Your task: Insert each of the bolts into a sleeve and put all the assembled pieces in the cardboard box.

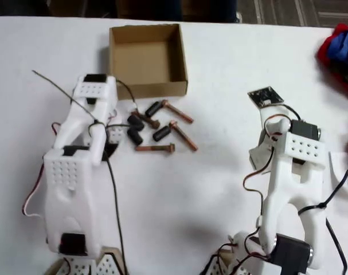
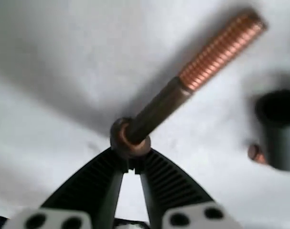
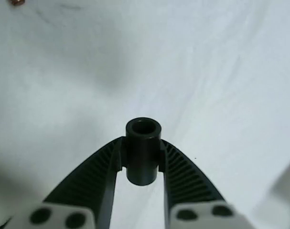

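Observation:
My left gripper [image 2: 131,166] is shut on the head of a copper bolt [image 2: 192,78], whose threaded end points away over the white table. A black sleeve [image 2: 278,129] stands just beside it, with another bolt's threaded end next to that. My right gripper [image 3: 143,160] is shut on a black sleeve [image 3: 143,136], held upright with its open bore facing the camera. In the high view several bolts [image 1: 155,148] and sleeves [image 1: 135,136] lie in a cluster below the open cardboard box [image 1: 148,86]. The left arm [image 1: 90,114] stands at the cluster's left edge. The right arm [image 1: 294,152] is well off to the right.
A thin black cable [image 1: 113,195] trails across the table beside the left arm. Red and blue cloth [image 1: 340,48] lies at the far right edge. Bare white table [image 1: 191,200] stretches between the two arms.

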